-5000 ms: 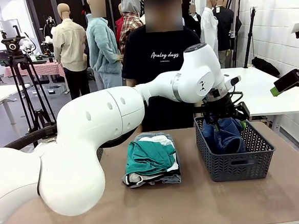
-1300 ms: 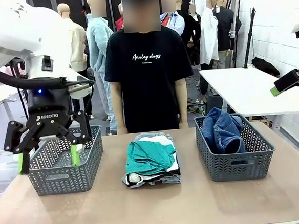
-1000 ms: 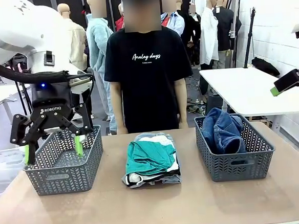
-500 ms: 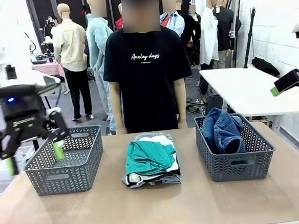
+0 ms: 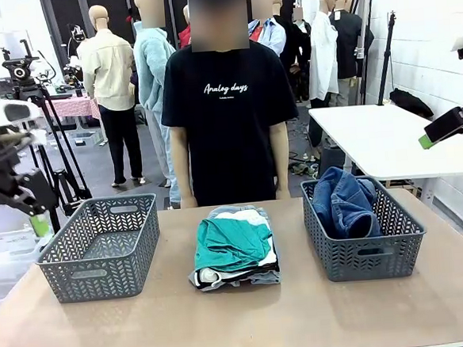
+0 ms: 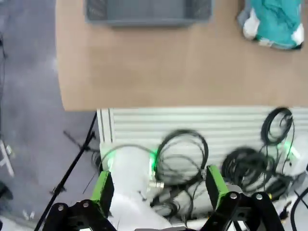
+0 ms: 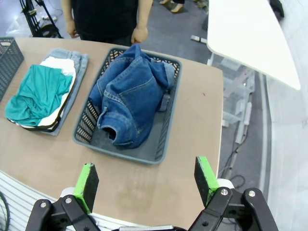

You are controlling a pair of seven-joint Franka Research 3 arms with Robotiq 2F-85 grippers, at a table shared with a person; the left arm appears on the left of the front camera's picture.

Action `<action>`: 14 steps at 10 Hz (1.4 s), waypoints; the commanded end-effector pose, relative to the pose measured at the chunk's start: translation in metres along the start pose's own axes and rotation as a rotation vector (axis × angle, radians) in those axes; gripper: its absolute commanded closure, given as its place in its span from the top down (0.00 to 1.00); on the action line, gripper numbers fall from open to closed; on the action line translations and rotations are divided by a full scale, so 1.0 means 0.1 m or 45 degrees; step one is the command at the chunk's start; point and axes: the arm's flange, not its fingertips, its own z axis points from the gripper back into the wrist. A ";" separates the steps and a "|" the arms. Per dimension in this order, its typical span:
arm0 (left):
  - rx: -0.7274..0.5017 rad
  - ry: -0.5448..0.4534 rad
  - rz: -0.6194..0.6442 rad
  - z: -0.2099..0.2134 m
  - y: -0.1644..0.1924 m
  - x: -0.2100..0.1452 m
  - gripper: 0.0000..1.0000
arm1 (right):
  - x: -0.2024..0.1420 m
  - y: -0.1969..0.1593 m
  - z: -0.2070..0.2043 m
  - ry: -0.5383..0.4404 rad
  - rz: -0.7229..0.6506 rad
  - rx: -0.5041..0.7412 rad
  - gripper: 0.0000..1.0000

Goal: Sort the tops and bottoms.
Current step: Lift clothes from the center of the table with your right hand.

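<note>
While raised clear of the table (image 5: 305, 315), left fingers (image 6: 103, 188) spread, right fingers (image 7: 88, 185) spread.

Teal shirt (image 5: 228, 245), dark-blue denim jacket (image 5: 343, 205), grey lattice baskets (image 5: 103, 270), possibly pale denim (image 7: 77, 57).

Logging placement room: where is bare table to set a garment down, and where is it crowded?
Bare: the table in front of both baskets; narrower gaps between the clothes pile and each basket; inside the left basket. Crowded: the right basket, holding a denim jacket.
</note>
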 end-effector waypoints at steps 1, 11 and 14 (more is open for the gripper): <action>-0.086 -0.296 -0.068 -0.08 0.09 -0.13 1.00 | 0.01 0.01 -0.02 0.000 0.007 0.000 1.00; -0.126 -0.340 -0.143 -0.24 0.06 -0.09 1.00 | 0.00 0.00 0.00 0.000 0.000 0.000 1.00; -0.126 -0.340 -0.143 -0.24 0.06 -0.09 1.00 | 0.17 0.37 -0.20 -0.111 0.165 0.655 1.00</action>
